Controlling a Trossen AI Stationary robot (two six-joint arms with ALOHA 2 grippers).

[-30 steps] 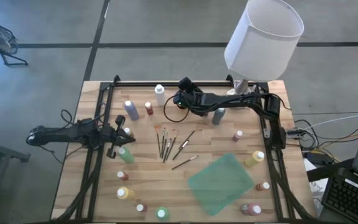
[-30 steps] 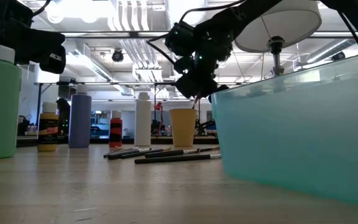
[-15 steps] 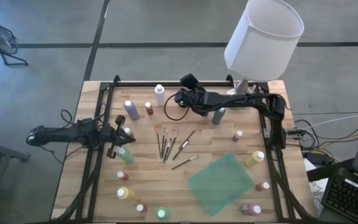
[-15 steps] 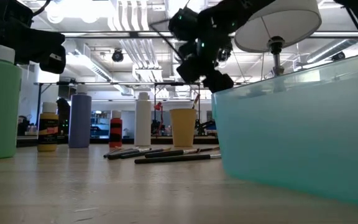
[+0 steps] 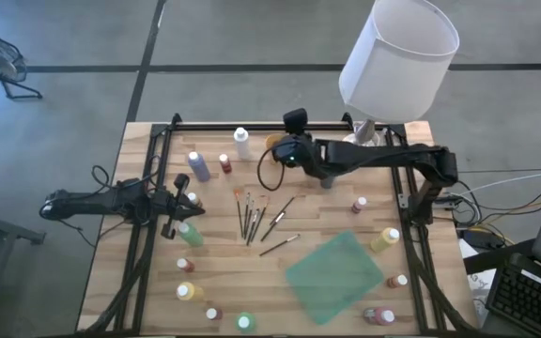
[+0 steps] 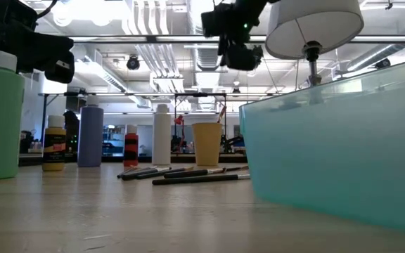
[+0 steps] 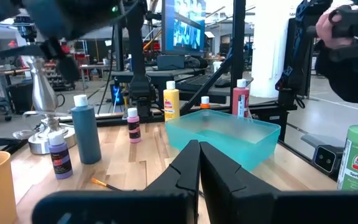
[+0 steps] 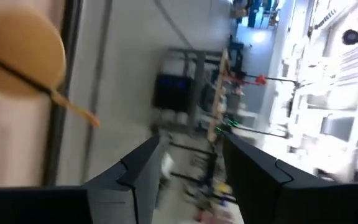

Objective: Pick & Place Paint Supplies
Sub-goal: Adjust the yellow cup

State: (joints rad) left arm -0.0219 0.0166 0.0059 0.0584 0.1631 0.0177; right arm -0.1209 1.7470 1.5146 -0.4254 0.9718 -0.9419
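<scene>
The right gripper (image 5: 280, 150) hangs in the air near the far edge of the tabletop (image 5: 317, 221), its two dark fingers (image 8: 135, 171) spread apart with nothing between them; in its wrist view a tan cup (image 8: 18, 57) with a thin brush handle sticking out of it lies ahead of the fingers. In the low view the same gripper (image 6: 232, 43) sits high above the tan cup (image 6: 207, 143), well clear of it. Close by on the tabletop stand a tall white bottle (image 5: 242, 143), a small red bottle (image 5: 224, 163) and a lavender bottle (image 5: 198, 166), and toward the middle lies a loose cluster of thin dark-handled brushes (image 5: 255, 218), flat on the wood. Nearer the front right corner sits a translucent teal rectangular bin (image 5: 333, 275), with a yellow bottle (image 5: 384, 239) beside it and more small white-capped bottles along the right and front edges. A white-shaded lamp (image 5: 398, 58) with a silver base stands at the far right corner. The left gripper (image 5: 178, 211) waits by the left edge, its fingers (image 7: 188, 171) pressed together and holding nothing, just beside a light green bottle (image 5: 191, 233).
</scene>
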